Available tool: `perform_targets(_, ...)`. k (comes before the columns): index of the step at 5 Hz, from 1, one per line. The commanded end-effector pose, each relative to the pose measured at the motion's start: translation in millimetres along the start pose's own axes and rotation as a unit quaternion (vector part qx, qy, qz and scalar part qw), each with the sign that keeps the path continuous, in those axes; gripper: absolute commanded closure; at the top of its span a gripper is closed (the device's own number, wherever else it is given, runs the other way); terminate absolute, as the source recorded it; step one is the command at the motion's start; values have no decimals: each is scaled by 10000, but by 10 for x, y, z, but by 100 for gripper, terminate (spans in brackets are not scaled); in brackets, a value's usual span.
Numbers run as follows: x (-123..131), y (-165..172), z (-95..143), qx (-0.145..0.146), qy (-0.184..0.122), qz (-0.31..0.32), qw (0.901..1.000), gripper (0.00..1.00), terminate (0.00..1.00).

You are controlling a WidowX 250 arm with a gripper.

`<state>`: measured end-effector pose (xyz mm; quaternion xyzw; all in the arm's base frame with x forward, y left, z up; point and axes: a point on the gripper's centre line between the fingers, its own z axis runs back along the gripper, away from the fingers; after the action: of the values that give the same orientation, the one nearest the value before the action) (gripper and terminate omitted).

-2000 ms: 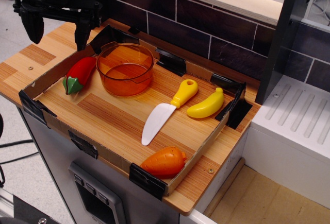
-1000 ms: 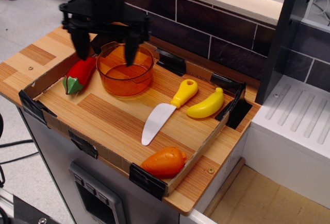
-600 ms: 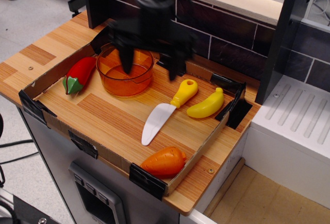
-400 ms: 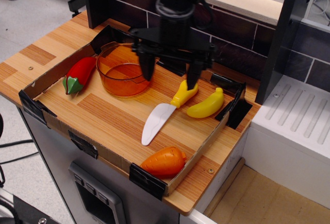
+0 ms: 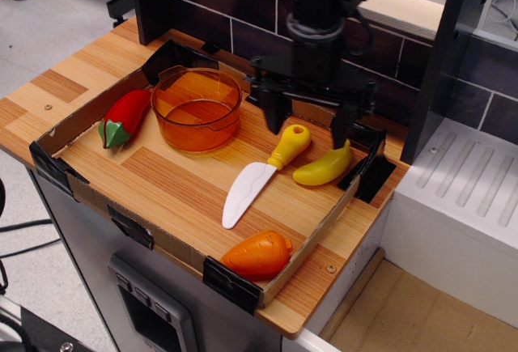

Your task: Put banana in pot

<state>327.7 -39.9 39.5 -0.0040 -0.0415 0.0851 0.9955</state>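
The yellow banana point(image 5: 324, 166) lies in the right part of the wooden tray point(image 5: 162, 174), next to the toy knife. The orange translucent pot point(image 5: 196, 109) stands at the tray's back left and holds nothing. My gripper point(image 5: 309, 129) is open with its two black fingers spread wide. It hangs above the tray's back right, just above the knife handle and the banana's upper end. The left finger point(image 5: 273, 117) is above the board left of the knife handle. The right finger point(image 5: 343, 129) is right above the banana's tip.
A toy knife point(image 5: 263, 172) with a white blade and yellow handle lies left of the banana. A red pepper point(image 5: 123, 117) lies left of the pot. An orange carrot point(image 5: 259, 255) sits in the front corner. A dark tiled wall point(image 5: 324, 44) stands behind the tray.
The gripper has swept from the far left, over the pot, to the right and now hangs over the knife handle and banana. The fingers stay open. The objects have not moved.
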Motion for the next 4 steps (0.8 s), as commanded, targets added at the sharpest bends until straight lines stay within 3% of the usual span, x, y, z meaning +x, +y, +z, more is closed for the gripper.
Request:
perform_targets(1, 133, -197, 46, -203, -127, 77, 9997, 0, 0)
perform_targets(4, 98, -286, -183, -117, -117, 354, 9992, 0, 0)
